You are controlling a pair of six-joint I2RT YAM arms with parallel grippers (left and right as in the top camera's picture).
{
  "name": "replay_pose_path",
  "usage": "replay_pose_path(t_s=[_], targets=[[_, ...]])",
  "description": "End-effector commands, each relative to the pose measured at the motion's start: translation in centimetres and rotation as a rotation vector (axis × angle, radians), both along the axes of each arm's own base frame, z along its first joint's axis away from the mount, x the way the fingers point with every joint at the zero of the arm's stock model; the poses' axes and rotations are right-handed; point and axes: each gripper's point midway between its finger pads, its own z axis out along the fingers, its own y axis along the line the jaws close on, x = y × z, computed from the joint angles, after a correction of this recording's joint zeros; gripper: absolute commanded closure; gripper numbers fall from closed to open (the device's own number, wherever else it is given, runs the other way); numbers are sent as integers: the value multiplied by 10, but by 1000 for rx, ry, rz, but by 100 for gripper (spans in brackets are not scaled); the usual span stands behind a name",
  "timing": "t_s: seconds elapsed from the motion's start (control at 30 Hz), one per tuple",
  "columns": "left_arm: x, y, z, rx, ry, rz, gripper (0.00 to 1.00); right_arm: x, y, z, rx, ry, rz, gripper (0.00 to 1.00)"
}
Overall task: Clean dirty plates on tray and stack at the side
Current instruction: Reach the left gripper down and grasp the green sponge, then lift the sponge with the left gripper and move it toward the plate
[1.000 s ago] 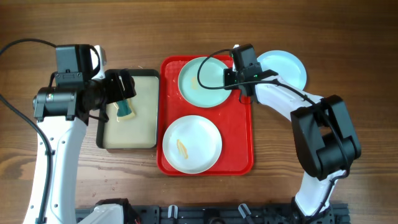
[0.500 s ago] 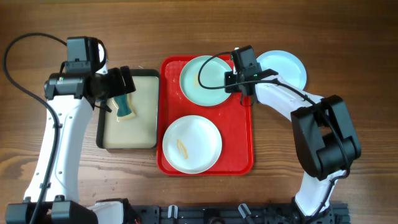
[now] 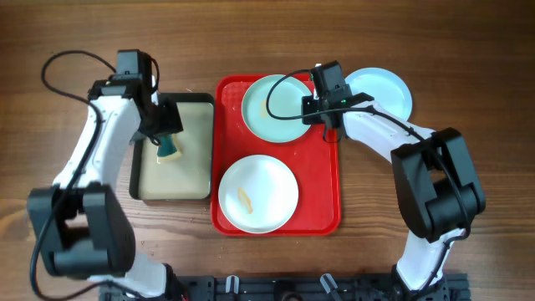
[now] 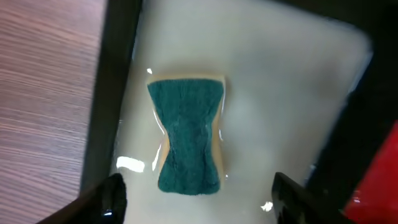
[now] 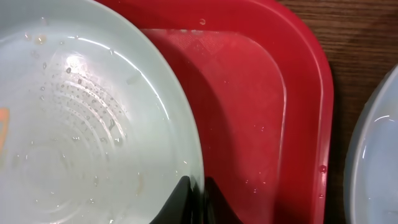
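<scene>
The red tray [image 3: 330, 180] holds the mint green plate [image 3: 274, 109] at its far end and the white plate [image 3: 258, 193], which has a yellowish smear, at its near end. The pale blue plate [image 3: 383, 90] lies on the table to the right of the tray. My right gripper [image 3: 323, 115] is shut on the mint plate's right rim; in the right wrist view the gripper [image 5: 199, 194] pinches the rim of that plate [image 5: 81, 124] over the tray [image 5: 249, 112]. My left gripper [image 3: 165, 125] is open above a teal sponge [image 3: 170, 148], which shows between the gripper's [image 4: 199, 202] fingertips [image 4: 111, 199] in the left wrist view [image 4: 186, 140].
The sponge lies in a black-rimmed beige tray [image 3: 196, 171] with wet liquid, left of the red tray. The pale blue plate's edge [image 5: 379, 162] shows at the right of the right wrist view. The table is bare wood [image 3: 468, 50].
My left arm has moved down, bringing its open gripper closer to the sponge. The right gripper stays on the mint plate's rim.
</scene>
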Motion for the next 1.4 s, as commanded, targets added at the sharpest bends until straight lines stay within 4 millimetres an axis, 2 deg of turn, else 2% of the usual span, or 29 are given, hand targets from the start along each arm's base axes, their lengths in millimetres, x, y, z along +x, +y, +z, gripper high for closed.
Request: replay_pose_path(t_s=[0.0,0.13,0.3,0.43,0.5,0.6,0.77,0.8,0.87,0.9,1.0,1.07,1.1,1.13,1.23,1.3,1.37], targets=[[-1,5,-20,15,57,5,31,5,-2,7,-2,-22,-15,92],[0,3,-30,2,77,-43,30,5,-2,7,-2,-22,-15,93],[-5,17,-38,-15,79,1,36,6,-2,8,-1,-25,-15,93],[-5,11,-50,-59,56,1,44,6,-2,8,0,-26,-15,93],[-1,3,-52,-105,35,-8,44,6,-2,8,0,-26,-15,93],[0,3,-54,-106,25,-9,47,6,-2,8,1,-28,-14,93],[-9,4,-68,-92,37,-6,50,7,-2,8,1,-29,-15,93],[-9,4,-68,-92,36,-6,52,7,-2,8,1,-29,-14,93],[-8,4,-67,-93,34,-6,67,7,-2,8,1,-29,-15,93],[-8,4,-67,-93,34,-6,68,6,-2,8,0,-28,-14,93],[-9,4,-68,-93,35,-6,66,6,-2,8,1,-28,-14,93],[-9,1,-67,-112,35,-8,68,6,-2,8,0,-28,-14,92],[-9,1,-67,-112,37,-8,66,6,-2,8,1,-28,-14,92],[-9,1,-67,-112,37,-8,56,6,-2,8,1,-28,-14,92],[-10,1,-69,-111,37,-8,56,6,-2,8,1,-28,-14,92],[-11,1,-73,-111,30,-9,64,6,-2,8,1,-28,-14,92],[-7,1,-74,-109,12,-10,96,7,-2,8,1,-29,-14,92]])
